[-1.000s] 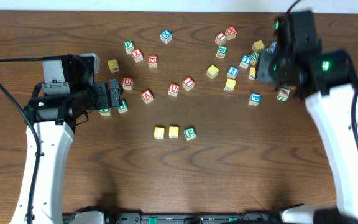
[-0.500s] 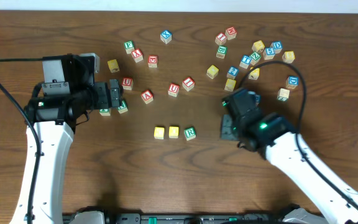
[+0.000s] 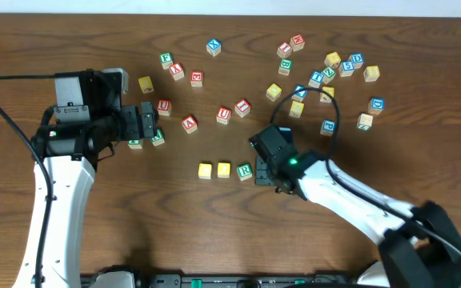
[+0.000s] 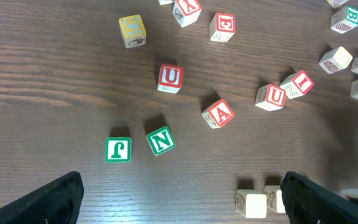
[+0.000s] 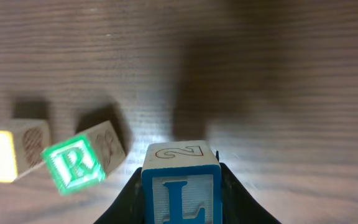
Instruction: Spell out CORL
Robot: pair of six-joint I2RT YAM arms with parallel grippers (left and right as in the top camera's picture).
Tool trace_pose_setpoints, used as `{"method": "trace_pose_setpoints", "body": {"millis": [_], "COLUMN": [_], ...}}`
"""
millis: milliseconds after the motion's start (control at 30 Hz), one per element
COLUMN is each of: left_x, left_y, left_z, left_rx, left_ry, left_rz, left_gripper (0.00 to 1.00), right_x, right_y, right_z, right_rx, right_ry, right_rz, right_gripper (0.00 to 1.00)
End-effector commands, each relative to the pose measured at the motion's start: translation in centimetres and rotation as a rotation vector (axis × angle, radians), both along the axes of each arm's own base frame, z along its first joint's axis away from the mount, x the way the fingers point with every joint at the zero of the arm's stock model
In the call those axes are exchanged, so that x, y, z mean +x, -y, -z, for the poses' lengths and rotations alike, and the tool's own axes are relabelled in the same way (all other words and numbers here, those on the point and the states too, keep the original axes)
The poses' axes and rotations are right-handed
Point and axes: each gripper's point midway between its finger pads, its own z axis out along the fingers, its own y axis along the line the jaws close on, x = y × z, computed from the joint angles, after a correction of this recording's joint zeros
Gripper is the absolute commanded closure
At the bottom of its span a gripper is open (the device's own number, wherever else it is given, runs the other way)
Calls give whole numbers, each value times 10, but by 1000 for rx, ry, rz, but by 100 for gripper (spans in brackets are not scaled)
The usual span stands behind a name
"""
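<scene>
Over the worktop [image 3: 134, 216], the left end effector [image 4: 182, 205] hangs spread and empty at 9 o'clock. The right end effector [image 5: 181, 202] clenches the L cube [image 5: 180, 183] just at 3 o'clock of the R cube [image 3: 245, 170], which follows the two yellow cubes [image 3: 205, 170]. Three look placed, only L left.

Robotics lab bench, by the look: dark wood-grain table [image 3: 174, 232], two white robot arms [image 3: 58, 200] on a black base rail [image 3: 230, 282] at 6 o'clock, alphabet cubes [image 3: 214, 46] scattered toward 12.

Left jaws gape near J cube [image 4: 118, 150], N cube [image 4: 161, 140].
</scene>
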Motion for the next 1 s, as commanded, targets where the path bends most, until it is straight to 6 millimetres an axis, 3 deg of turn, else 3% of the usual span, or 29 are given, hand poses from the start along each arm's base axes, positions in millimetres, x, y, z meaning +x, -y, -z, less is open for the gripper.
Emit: {"method": "trace_pose_setpoints", "body": {"millis": [0,367,967], "left_x": [4,4,4], "left_y": [-3,-3,-3], "left_z": [-8,-8,-8], "left_rx": [14,14,14], "left_ry": [23,23,23], "left_rz": [6,6,6], "left_gripper": [0,0,0], "right_x": [-3,10,4], "right_y": [-5,-14,-8], "right_z": [17,22,25], "right_rx": [-1,14,-24], "right_ry": [-34,12,-8], "right_rz": [4,-37,-57], "right_gripper": [97,97,99]}}
